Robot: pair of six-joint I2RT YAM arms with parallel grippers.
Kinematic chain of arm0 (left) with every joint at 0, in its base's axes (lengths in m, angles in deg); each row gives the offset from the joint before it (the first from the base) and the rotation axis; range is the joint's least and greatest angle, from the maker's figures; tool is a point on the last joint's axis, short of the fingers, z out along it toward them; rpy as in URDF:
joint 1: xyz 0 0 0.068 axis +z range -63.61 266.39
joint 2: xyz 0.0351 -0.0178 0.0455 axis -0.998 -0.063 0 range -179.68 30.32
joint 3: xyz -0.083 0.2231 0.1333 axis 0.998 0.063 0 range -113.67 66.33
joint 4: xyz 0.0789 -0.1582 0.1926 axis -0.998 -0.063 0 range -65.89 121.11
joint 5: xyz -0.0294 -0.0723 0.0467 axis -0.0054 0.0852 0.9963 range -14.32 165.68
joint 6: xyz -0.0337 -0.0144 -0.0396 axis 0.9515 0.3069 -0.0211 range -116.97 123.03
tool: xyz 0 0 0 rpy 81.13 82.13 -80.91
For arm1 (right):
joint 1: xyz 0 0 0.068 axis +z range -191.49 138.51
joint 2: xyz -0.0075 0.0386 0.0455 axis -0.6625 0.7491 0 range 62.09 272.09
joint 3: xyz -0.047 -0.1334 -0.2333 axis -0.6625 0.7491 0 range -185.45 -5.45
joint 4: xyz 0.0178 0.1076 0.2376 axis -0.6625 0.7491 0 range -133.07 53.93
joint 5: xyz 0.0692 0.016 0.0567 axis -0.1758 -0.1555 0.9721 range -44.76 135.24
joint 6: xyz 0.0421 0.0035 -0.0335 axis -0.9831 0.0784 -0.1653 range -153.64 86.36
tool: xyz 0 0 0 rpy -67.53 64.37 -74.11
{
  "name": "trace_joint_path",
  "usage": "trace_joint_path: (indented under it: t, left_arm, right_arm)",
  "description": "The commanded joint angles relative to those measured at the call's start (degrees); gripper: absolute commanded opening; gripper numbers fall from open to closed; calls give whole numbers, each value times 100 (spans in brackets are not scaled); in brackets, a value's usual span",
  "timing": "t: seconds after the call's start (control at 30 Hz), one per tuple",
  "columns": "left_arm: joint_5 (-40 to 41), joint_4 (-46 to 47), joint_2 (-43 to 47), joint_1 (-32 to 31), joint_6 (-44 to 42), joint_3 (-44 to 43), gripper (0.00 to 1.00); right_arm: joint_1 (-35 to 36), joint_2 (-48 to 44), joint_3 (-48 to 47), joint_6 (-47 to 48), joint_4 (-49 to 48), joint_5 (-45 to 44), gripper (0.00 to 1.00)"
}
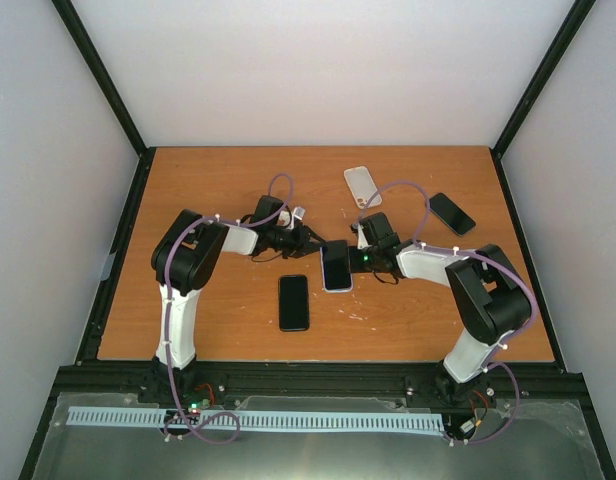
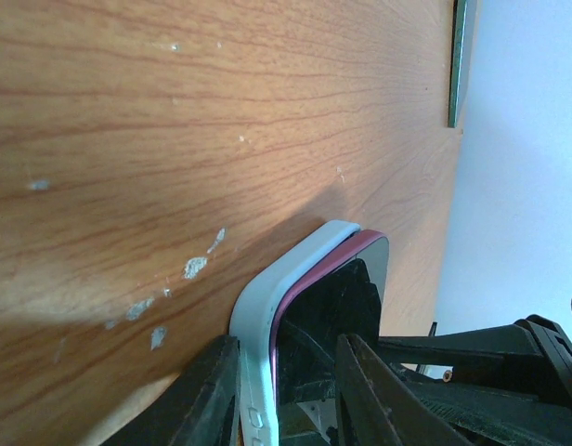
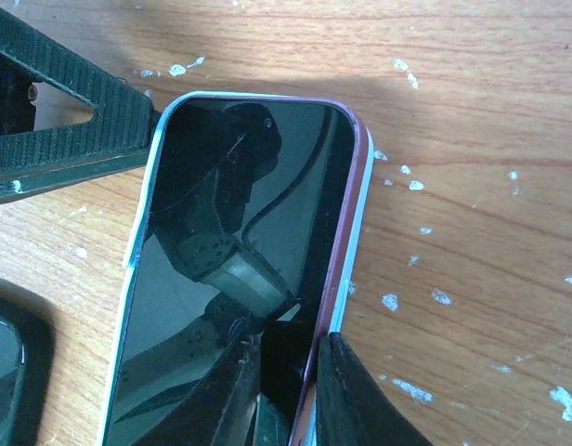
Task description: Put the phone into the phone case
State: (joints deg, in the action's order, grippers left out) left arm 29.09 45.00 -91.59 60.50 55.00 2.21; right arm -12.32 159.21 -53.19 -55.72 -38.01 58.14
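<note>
Sitting perhaps halfway in case (image 2: 256, 325), phone (image 3: 240, 232), left claw (image 2: 286, 348) part open around its edge, right claw (image 3: 286, 353) closed on it.

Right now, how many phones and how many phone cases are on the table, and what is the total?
Phones: 3 (the held phone, the near phone, the far-right phone)
Cases: 2 (the pale case with the held phone, the loose case)
Total: 5
</note>
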Motion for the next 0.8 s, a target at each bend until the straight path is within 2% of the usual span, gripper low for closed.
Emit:
trace_joint_path:
  t: [0.0, 0.17, 0.4, 0.53, 0.77]
  left_arm:
    - [-351, 354, -61, -392, 34, -93, 30]
    - [-281, 140, 49, -406, -88, -68, 30]
    - [247, -322, 510, -399, -301, 117, 35]
    - [514, -367, 656, -367, -263, 310, 40]
    - [545, -484, 566, -355, -386, 391, 40]
  right_arm:
    - [133, 239, 5, -49, -716, 626, 17]
    - [126, 37, 5, -94, -319, 226, 20]
    - [34, -512, 273, -393, 222, 25, 42]
    - [27, -623, 448, -626, 183, 48, 55]
    - [26, -441, 711, -1122, -365, 517, 62]
